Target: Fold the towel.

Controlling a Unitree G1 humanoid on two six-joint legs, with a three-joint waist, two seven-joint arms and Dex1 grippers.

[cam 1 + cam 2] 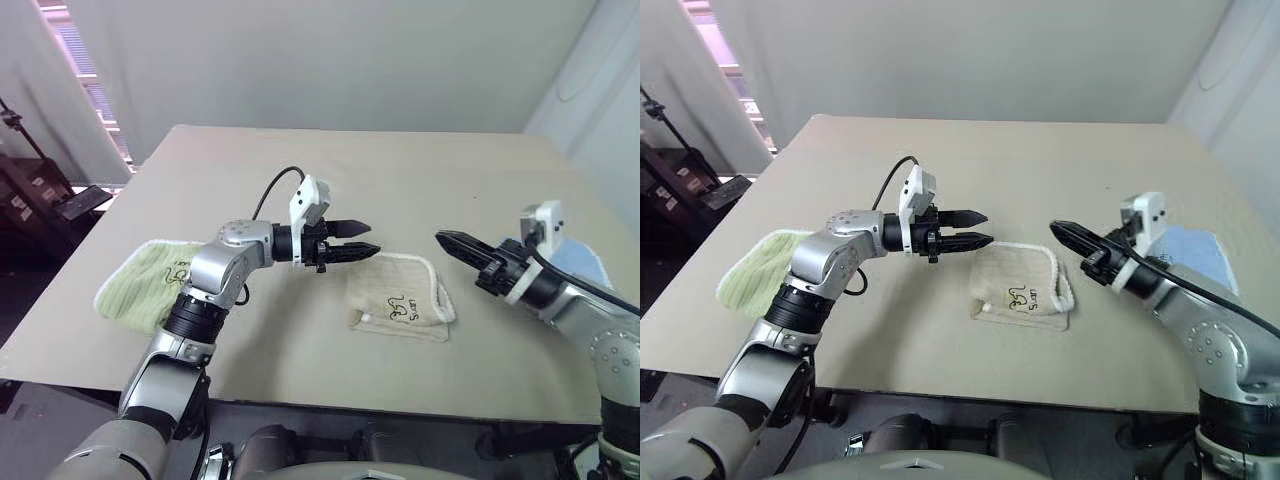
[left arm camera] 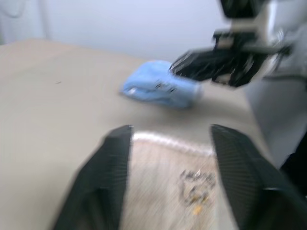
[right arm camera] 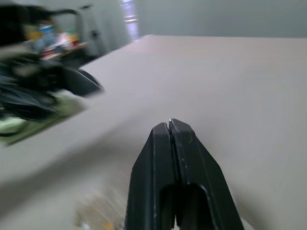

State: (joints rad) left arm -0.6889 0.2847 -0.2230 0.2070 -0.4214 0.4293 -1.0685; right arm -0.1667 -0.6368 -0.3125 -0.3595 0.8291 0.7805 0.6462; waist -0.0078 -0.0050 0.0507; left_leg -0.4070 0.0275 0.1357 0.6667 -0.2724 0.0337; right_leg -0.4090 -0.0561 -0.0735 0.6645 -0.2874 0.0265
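Left eye view: beige towel (image 1: 398, 295) lies on the counter (image 1: 350, 170) between the two claws, already folded into a compact pad, white corded edging along the far and right sides, handwritten marks on top. Left claw (image 1: 362, 239) hangs above the counter just off the towel's left edge, fingers apart, empty. Right claw (image 1: 447, 241) hangs to the towel's right, fingers pressed together, holding nothing. Green ribbed towel (image 1: 143, 284) sits folded under the left arm, light blue towel (image 2: 160, 89) behind the right arm; both clear of the work.

Handling, as a judgement: terry cloth, light, limp, grippy not slick, nothing to break. Layers will sag and slide apart if lifted by one point. Best hold: pinch the corded edge at a corner, through all layers, one claw per corner.
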